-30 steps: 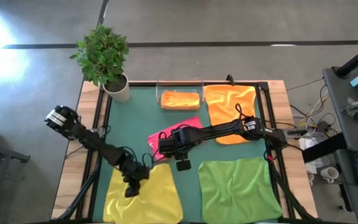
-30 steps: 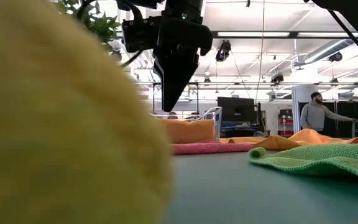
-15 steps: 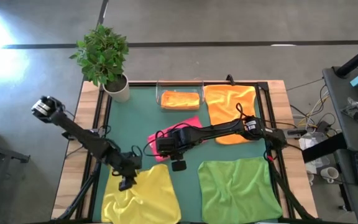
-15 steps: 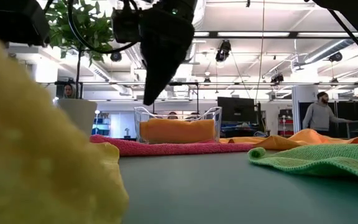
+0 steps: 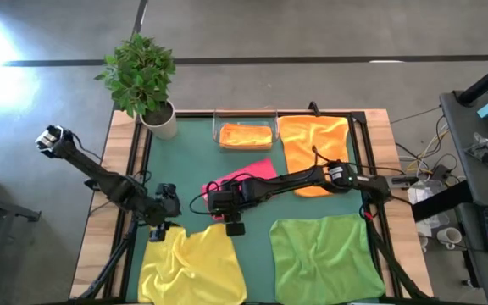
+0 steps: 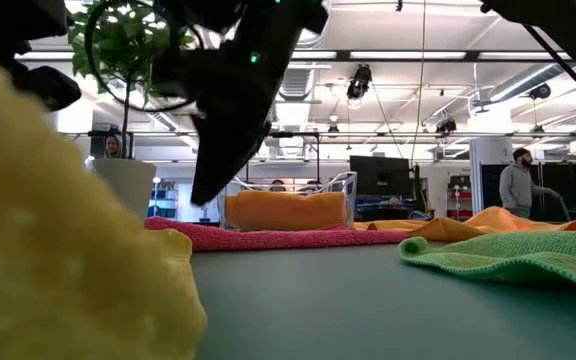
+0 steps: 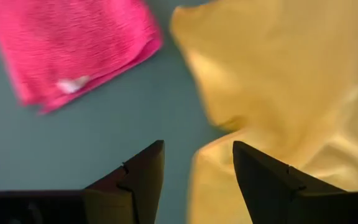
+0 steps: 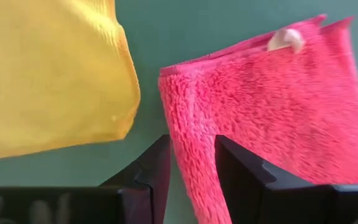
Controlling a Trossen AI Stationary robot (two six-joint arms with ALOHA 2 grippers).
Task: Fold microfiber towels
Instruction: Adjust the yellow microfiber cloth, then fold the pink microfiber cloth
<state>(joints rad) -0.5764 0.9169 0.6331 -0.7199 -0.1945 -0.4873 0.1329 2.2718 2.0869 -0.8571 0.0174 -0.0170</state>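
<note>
Handling: the towels are looking light, limp and grippy, so each is likely draping and bunching when lifted; a corner or a hemmed edge is seeming the best place to pinch, not the middle.
Yellow towel (image 5: 195, 264): lying rumpled at the near left of the mat (image 5: 185, 161), its far-left corner creased into ridges, still unfolded.
Pink towel (image 5: 242, 178): lying mid-mat as a folded rectangle with a small white tag showing, plush pile, edges stacked.
Green towel (image 5: 324, 257): spreading open at the near right, lightly wrinkled.
Orange towels: one (image 5: 314, 151) lying open at the far right of the mat, partly under the right arm; the other (image 5: 246, 135) sitting folded inside the clear tray (image 5: 219, 123) just beside it.
Left gripper (image 5: 161, 227): hovering over the far-left corner of the yellow towel, fingers standing wide apart and holding nothing.
Right gripper (image 5: 234, 227): hanging between the pink towel's near edge and the yellow towel's far-right corner; fingers set narrowly apart above the mat and holding nothing.
Judgement: yellow is appearing to be the next towel to fold, with each gripper taking one far corner.
</note>
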